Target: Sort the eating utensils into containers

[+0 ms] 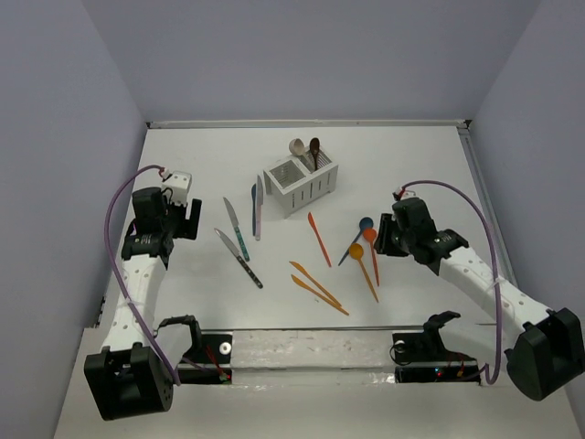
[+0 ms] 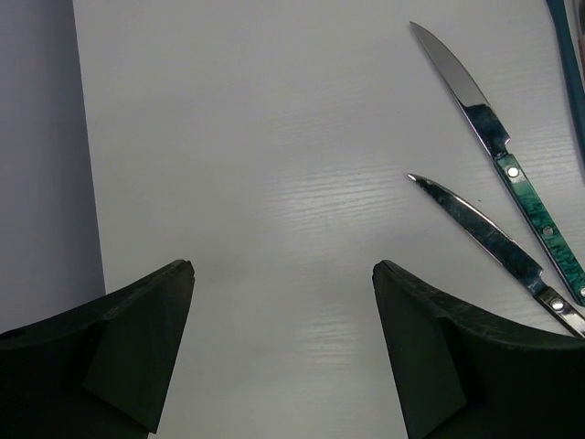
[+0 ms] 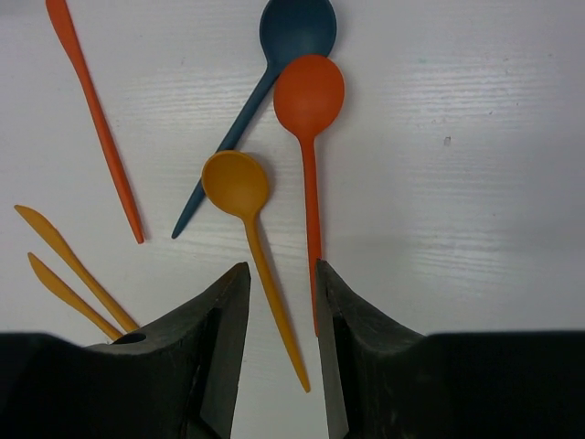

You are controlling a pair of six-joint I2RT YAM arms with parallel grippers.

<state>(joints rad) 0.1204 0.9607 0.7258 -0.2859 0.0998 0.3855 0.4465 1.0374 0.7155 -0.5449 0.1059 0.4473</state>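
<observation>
nothing between right gripper (image 3: pixel 281 268) fingers, orange spoon (image 3: pixel 309 87) alongside

I see a white table (image 1: pixel 210 302) boxed in by plain pale grey-lavender walls (image 1: pixel 311 55) on three sides, evenly lit, with soft glare.

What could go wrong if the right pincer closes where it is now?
The right pincer hovers clear of the handle of the yellow spoon, and the orange spoon ends beside one finger; closing would catch neither. The blue spoon lies against the orange bowl. In the caddy, two spoons lean outward; a drop might knock them.
</observation>
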